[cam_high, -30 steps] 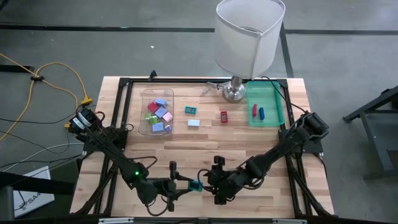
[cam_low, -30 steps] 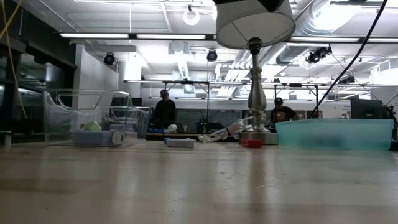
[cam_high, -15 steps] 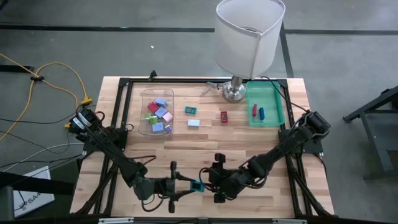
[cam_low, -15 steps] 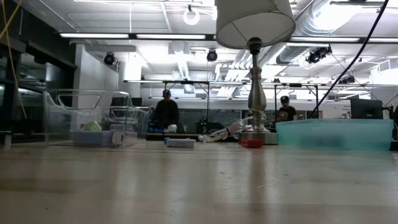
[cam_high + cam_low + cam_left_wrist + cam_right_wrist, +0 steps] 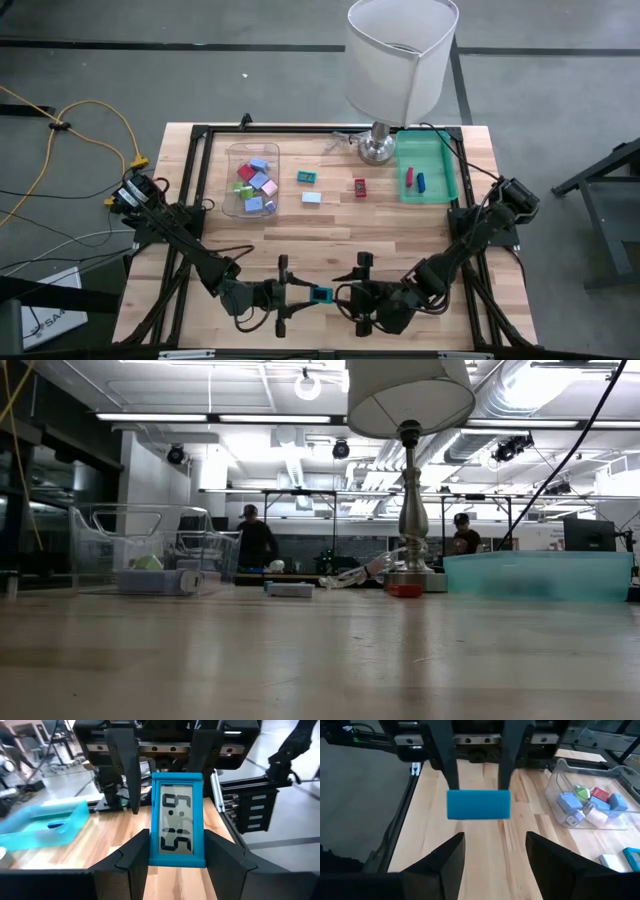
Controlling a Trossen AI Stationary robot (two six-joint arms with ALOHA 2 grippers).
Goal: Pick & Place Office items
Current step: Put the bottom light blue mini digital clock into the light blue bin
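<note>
In left gripper (image 5: 176, 865), one teal clock (image 5: 176, 820)

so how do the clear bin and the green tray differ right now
The clear bin sits on the table's left half, the green tray at the far right beside the lamp. The clear bin has see-through walls; the green tray is tinted teal-green. The clear bin holds a heap of coloured pieces, the green tray only two, one red and one blue. Both are open-topped, rectangular, and rest on the wooden table.
</note>
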